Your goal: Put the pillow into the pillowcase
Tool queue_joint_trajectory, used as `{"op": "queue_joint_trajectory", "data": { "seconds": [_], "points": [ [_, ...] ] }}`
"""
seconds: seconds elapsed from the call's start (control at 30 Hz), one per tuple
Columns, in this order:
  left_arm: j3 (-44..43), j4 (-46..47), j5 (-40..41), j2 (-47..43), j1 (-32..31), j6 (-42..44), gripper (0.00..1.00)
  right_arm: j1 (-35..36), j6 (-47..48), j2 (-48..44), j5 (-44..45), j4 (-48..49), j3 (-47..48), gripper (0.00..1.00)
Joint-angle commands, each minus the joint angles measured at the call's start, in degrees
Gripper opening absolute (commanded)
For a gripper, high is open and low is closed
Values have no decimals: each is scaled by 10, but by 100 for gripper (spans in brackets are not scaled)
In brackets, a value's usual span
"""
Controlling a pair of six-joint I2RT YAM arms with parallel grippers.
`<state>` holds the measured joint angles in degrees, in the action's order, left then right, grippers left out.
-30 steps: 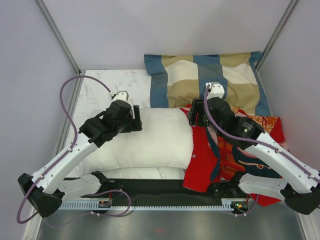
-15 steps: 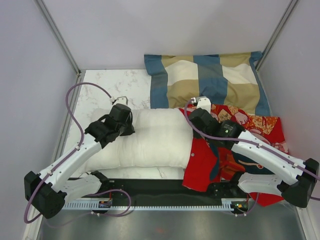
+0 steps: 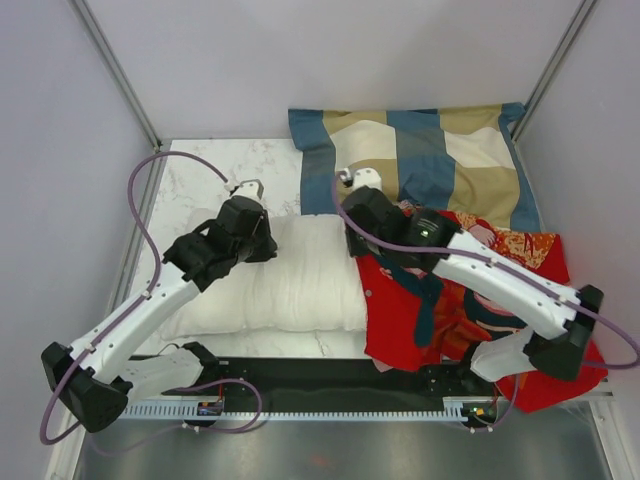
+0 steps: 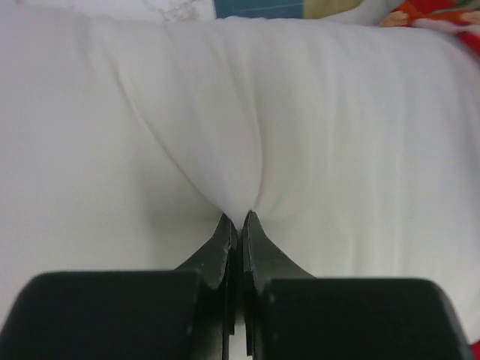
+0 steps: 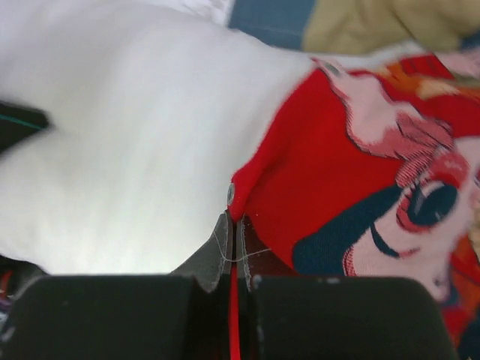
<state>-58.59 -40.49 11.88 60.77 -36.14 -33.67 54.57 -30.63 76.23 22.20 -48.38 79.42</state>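
Observation:
The plain white pillow lies across the table's middle, its right end inside the red cartoon-printed pillowcase. My left gripper sits on the pillow's upper left part. In the left wrist view it is shut on a pinched fold of the pillow. My right gripper is at the case's open edge over the pillow. In the right wrist view it is shut on the red hem of the pillowcase, next to a small snap, with the pillow on its left.
A blue, tan and cream checked pillow leans at the back right. The marble tabletop shows at the back left. Grey walls and metal posts close in both sides. A black rail runs along the near edge.
Both grippers went from open to shut, the left on the pillow, the right on the pillowcase hem. The right arm moved left, drawing the case's edge further over the pillow.

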Motion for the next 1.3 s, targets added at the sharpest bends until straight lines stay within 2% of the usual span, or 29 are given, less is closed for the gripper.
{"op": "queue_joint_trajectory", "data": {
  "seconds": [0.0,0.03,0.07,0.17,0.27,0.33,0.43,0.47,0.57,0.63,0.73,0.77,0.8,0.83,0.9,0.93,1.03,1.1,1.2,1.23,1.27],
  "points": [
    [-121,24,-57,20,-62,-23,2,51,16,99,-58,74,170,0],
    [-147,15,-48,31,-74,-22,2,57,20,151,-58,59,209,0],
    [-201,5,-43,41,-93,-16,2,62,22,174,-60,49,288,0],
    [-290,-38,-36,70,-104,-8,2,75,28,243,-59,18,416,0],
    [-315,-47,-33,59,-104,-4,2,76,26,253,-48,14,441,0],
    [-303,-52,-20,43,-103,-2,2,75,24,231,-13,23,413,0],
    [-241,-52,3,22,-101,-10,2,67,15,190,6,52,314,0],
    [-199,-50,6,18,-98,-19,2,63,4,177,5,65,256,0],
    [-109,-30,11,0,-89,-37,2,53,-7,124,-6,113,159,0],
    [-64,-14,11,-11,-80,-45,2,51,-11,94,-8,127,127,6],
    [2,22,3,-28,-67,-53,3,50,-11,66,-11,131,87,34],
    [15,27,3,-30,-64,-54,11,51,-10,60,-13,131,73,48],
    [18,30,3,-32,-64,-52,16,51,-9,53,-16,130,65,51],
    [18,30,5,-31,-64,-49,35,50,-8,41,-19,130,51,53],
    [10,17,10,-36,-64,-41,51,51,-7,27,-27,123,35,59],
    [5,8,21,-39,-63,-39,65,53,-7,17,-29,116,23,60],
    [-27,-52,60,-53,-62,-32,78,66,-5,4,-22,87,5,64],
    [-38,-73,66,-64,-48,-30,86,99,-5,-1,0,60,0,66],
    [-20,-88,33,-99,11,-18,94,158,-19,-17,60,21,-8,67],
    [-8,-93,28,-112,48,-11,100,172,-34,-20,74,9,-13,68],
    [0,-94,18,-117,68,-8,100,198,-42,-24,90,0,-18,68]
  ]
}}
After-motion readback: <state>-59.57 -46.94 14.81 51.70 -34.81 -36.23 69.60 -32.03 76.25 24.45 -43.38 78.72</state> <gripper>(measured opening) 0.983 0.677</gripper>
